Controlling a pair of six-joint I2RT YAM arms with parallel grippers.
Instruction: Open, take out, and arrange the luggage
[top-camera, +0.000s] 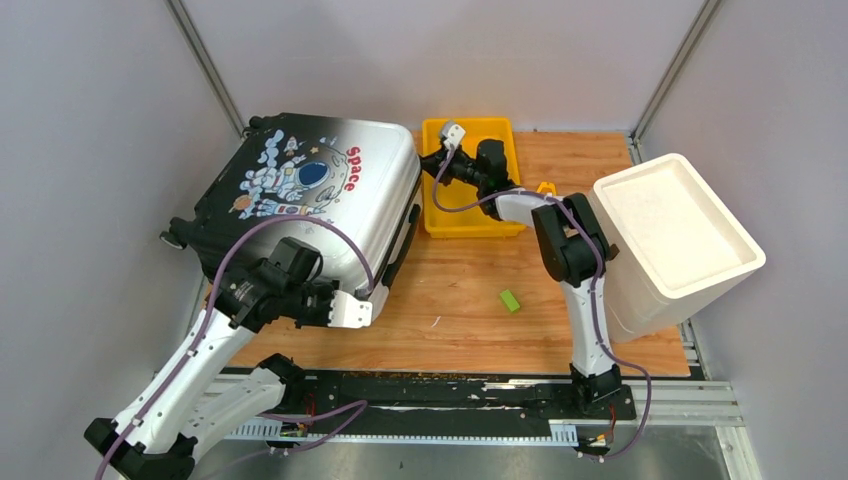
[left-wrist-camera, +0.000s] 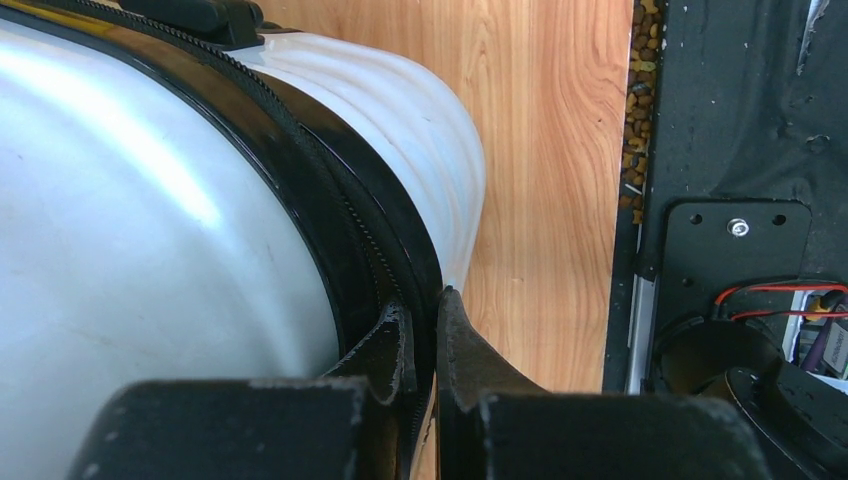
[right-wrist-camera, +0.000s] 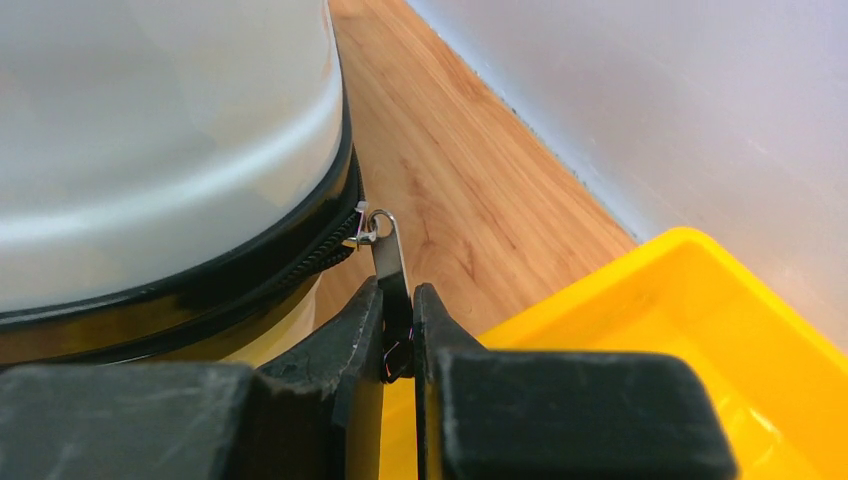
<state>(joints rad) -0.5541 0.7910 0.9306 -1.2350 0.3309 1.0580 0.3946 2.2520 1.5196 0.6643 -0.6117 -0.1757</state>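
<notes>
The luggage (top-camera: 300, 195) lies flat on the left of the wooden table, astronaut side up, its zip seam partly open where it shows. My left gripper (top-camera: 352, 310) sits at its near right corner. In the left wrist view that gripper (left-wrist-camera: 428, 318) is shut against the black zip band (left-wrist-camera: 370, 230), and I cannot tell whether anything is pinched. My right gripper (top-camera: 432, 163) is at the luggage's far right corner. The right wrist view shows it (right-wrist-camera: 398, 305) shut on the metal zipper pull (right-wrist-camera: 388, 248), which hangs from the seam of the luggage (right-wrist-camera: 160, 150).
A yellow tray (top-camera: 440, 222) stands at the back centre, right of the luggage, under the right wrist. A white foam box (top-camera: 680, 240) leans at the right edge. A small green block (top-camera: 511, 300) lies on the wood. Crumbs (left-wrist-camera: 635, 110) line the table's near edge.
</notes>
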